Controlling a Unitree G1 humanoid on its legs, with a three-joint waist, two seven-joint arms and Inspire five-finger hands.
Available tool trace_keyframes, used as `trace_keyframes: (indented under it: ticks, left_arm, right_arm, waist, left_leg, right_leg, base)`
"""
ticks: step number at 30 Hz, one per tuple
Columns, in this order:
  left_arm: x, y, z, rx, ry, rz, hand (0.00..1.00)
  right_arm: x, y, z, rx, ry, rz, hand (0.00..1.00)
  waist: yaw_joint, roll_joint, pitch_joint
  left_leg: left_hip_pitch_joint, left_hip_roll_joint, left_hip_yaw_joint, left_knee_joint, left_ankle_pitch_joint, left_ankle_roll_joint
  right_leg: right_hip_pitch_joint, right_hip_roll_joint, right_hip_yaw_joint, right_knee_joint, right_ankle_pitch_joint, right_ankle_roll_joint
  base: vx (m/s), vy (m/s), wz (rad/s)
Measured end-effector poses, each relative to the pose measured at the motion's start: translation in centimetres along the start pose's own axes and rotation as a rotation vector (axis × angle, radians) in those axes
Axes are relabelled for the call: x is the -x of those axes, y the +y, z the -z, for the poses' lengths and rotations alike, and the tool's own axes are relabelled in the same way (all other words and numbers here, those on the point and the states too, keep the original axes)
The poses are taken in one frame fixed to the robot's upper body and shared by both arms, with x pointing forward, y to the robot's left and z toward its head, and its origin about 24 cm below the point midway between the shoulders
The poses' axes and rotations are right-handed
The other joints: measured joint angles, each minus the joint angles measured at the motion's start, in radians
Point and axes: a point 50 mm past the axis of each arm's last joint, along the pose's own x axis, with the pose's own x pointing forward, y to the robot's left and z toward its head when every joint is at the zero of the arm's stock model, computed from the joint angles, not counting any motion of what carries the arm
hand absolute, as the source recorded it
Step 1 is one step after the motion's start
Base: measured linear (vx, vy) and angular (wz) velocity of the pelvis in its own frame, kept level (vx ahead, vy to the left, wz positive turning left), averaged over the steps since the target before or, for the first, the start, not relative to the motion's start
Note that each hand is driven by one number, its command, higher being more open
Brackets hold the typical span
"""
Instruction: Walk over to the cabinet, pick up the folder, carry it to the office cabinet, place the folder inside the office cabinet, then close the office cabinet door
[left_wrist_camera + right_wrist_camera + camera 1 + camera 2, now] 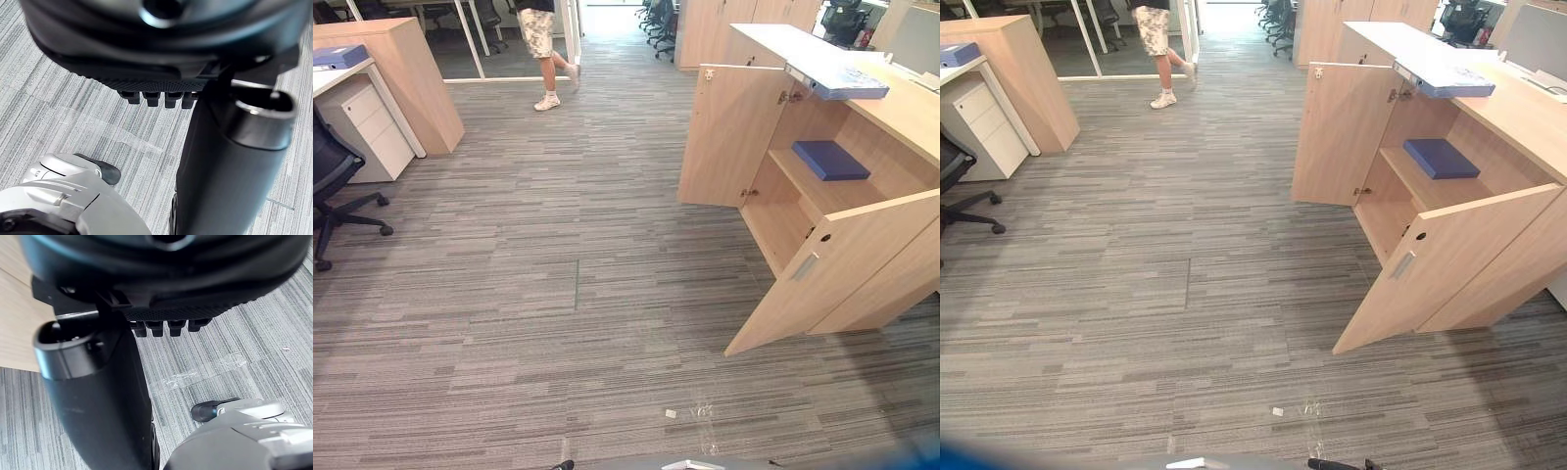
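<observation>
Grey striped carpet (558, 323), open wooden cabinet (724, 137)

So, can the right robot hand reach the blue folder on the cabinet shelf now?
Probably not: the right robot hand hangs over carpet, well short of the blue folder; the cabinet stands open, though.

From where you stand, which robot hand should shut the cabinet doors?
The right robot hand, probably. The open office cabinet stands to the robot's right, its near door angled out on that side. The folder already lies inside.

No readable text, none on folder (830, 160), none on office cabinet (847, 269)
</observation>
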Motion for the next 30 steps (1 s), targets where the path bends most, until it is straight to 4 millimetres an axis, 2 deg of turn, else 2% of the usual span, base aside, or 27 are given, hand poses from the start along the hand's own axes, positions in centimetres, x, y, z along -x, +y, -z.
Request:
trace_keyframes:
  ticks: [9, 20, 22, 23, 24, 25, 26, 28, 29, 30]
  left_arm:
    - [0.0, -0.5, -0.4, 0.080, -0.015, 0.057, 1.00]
    - [-0.1, -0.7, -0.7, 0.033, -0.027, 0.054, 1.00]
    - [-0.1, -0.7, -0.8, 0.049, -0.032, 0.050, 1.00]
    - [-0.2, -0.9, -1.2, 0.060, -0.044, 0.054, 1.00]
    - [-0.1, -1.4, -1.7, 0.073, -0.064, 0.066, 1.00]
    - [-0.1, -1.5, -1.8, 0.085, -0.072, 0.066, 1.00]
    - [-0.1, -1.5, -2.1, 0.120, -0.087, 0.064, 1.00]
    - [0.0, -1.8, -2.1, 0.175, -0.092, 0.055, 1.00]
    - [0.0, -1.6, -2.1, 0.190, -0.095, 0.045, 1.00]
    - [0.1, -1.5, -2.1, 0.190, -0.102, 0.043, 1.00]
  right_arm:
    - [0.0, 0.0, -0.1, -0.002, -0.003, -0.005, 1.00]
    - [0.0, 0.0, -0.3, -0.013, -0.015, -0.004, 1.00]
    - [0.0, 0.1, -0.4, -0.025, -0.017, -0.005, 1.00]
    - [0.0, 0.2, -0.7, -0.029, -0.027, -0.007, 1.00]
    - [0.0, 0.1, -1.2, -0.031, -0.048, -0.005, 1.00]
    - [0.0, 0.0, -1.4, -0.032, -0.057, -0.004, 1.00]
    - [0.0, 0.1, -1.6, -0.019, -0.066, -0.006, 1.00]
    - [0.0, -0.1, -1.7, -0.017, -0.077, 0.001, 1.00]
    - [0.0, 0.0, -1.8, -0.012, -0.084, 0.000, 1.00]
    - [0.1, 0.0, -1.8, -0.009, -0.085, 0.000, 1.00]
  waist:
    - [0.000, 0.004, 0.007]
    - [-0.002, 0.003, 0.017]
    - [-0.003, 0.000, 0.024]
    - [-0.003, 0.003, 0.041]
    - [-0.002, 0.015, 0.063]
    - [-0.002, 0.019, 0.073]
    - [-0.001, 0.018, 0.085]
    - [0.007, 0.029, 0.095]
    - [0.005, 0.021, 0.101]
    - [0.007, 0.021, 0.100]
  left_leg:
    - [0.003, -0.001, -0.002, -0.002, 0.001, 0.000]
    - [0.005, -0.001, -0.002, -0.020, 0.008, 0.001]
    - [-0.038, -0.001, -0.004, 0.051, -0.032, -0.006]
    - [-0.089, 0.006, -0.006, 0.161, -0.086, -0.010]
    - [-0.145, 0.023, -0.007, 0.305, -0.145, -0.030]
    - [-0.183, 0.031, -0.007, 0.393, -0.166, -0.046]
    - [-0.277, 0.044, 0.000, 0.593, -0.174, -0.064]
    - [-0.368, 0.068, 0.001, 0.815, -0.135, -0.095]
    - [-0.412, 0.073, 0.002, 0.919, -0.115, -0.088]
    - [-0.429, 0.082, 0.001, 0.948, -0.141, -0.080]
  right_leg:
    - [0.003, -0.002, -0.004, 0.002, -0.004, 0.008]
    - [-0.004, -0.001, -0.004, -0.002, -0.004, 0.006]
    - [-0.012, -0.002, -0.008, -0.001, -0.010, 0.006]
    - [-0.013, 0.002, -0.015, 0.006, -0.016, 0.000]
    - [-0.013, 0.014, -0.020, 0.024, -0.033, -0.007]
    - [-0.013, 0.019, -0.022, 0.034, -0.047, -0.014]
    - [-0.011, 0.022, -0.036, 0.052, -0.066, -0.020]
    - [0.007, 0.034, -0.037, 0.077, -0.088, -0.030]
    - [0.030, 0.031, -0.028, 0.081, -0.101, -0.037]
    - [0.036, 0.028, -0.022, 0.087, -0.108, -0.035]
  base:
    - [0.00, 0.000, 0.00]
    - [0.00, 0.000, 0.00]
    - [0.02, -0.016, 0.06]
    - [0.01, -0.003, 0.09]
    - [0.00, 0.008, 0.10]
    - [-0.03, 0.022, 0.05]
    - [0.00, 0.000, 0.00]
    - [0.06, 0.045, -0.13]
    - [0.17, 0.101, -0.16]
    - [0.22, 0.145, -0.25]
